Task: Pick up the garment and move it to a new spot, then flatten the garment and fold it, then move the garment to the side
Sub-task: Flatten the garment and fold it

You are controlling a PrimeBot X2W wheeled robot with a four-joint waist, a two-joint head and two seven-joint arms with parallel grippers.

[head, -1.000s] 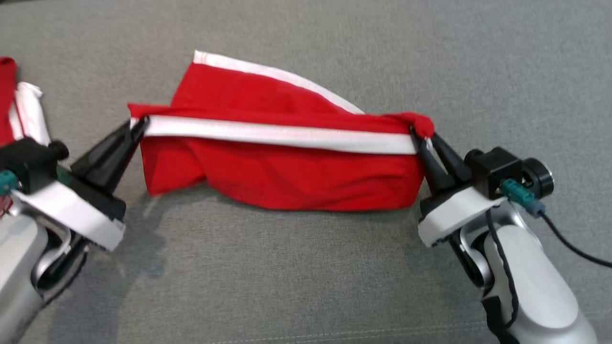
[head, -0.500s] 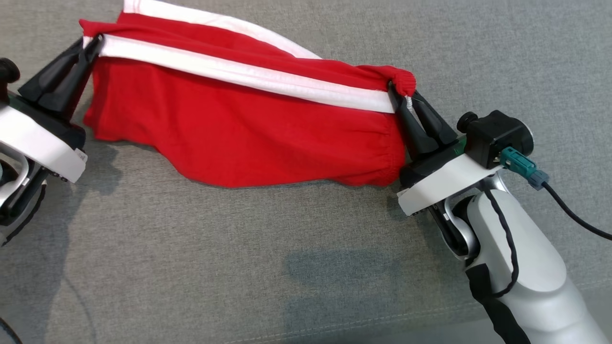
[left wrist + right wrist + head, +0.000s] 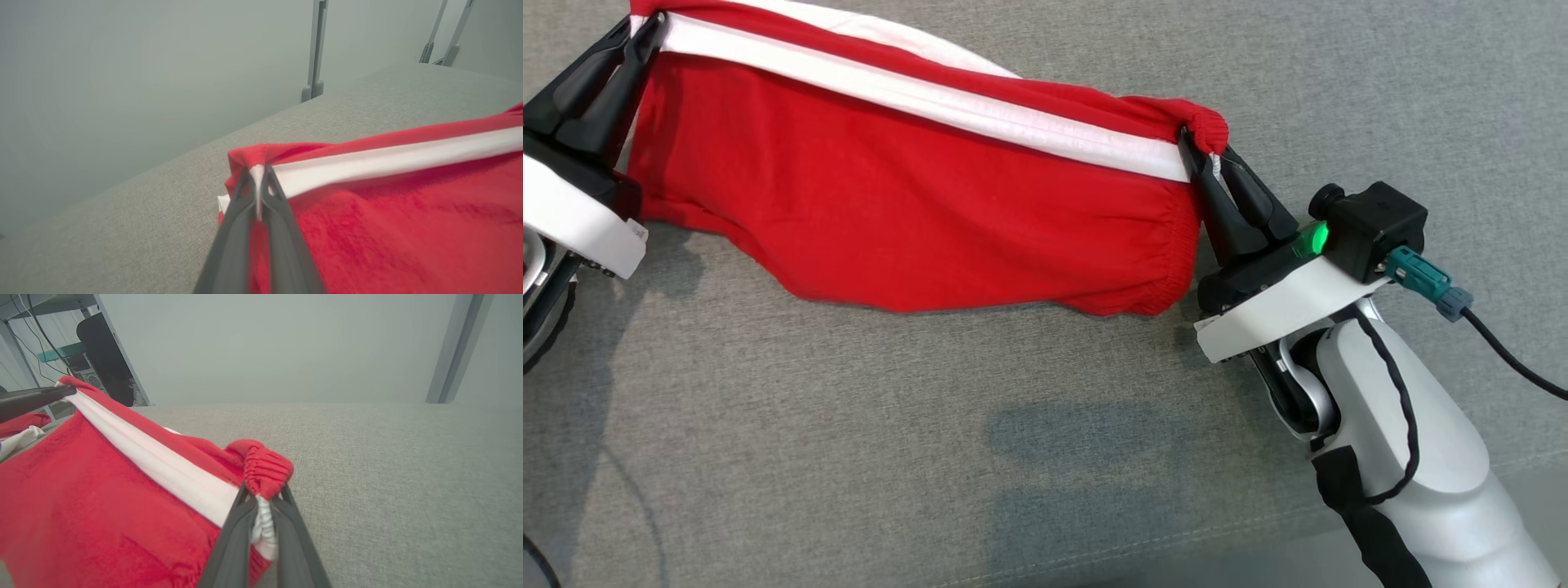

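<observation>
Garment stretches nearly nine to three o'clock, hem sagging: left gripper pinches one end, right gripper the other.

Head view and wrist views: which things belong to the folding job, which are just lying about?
Job: red garment; left claw, shut on one end; right claw, shut on the elastic end.
Lying about: second red-and-white cloth off to the side; metal post.

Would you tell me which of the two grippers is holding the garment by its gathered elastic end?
The right gripper; the left gripper pinches a smooth, ungathered corner of the garment.
</observation>
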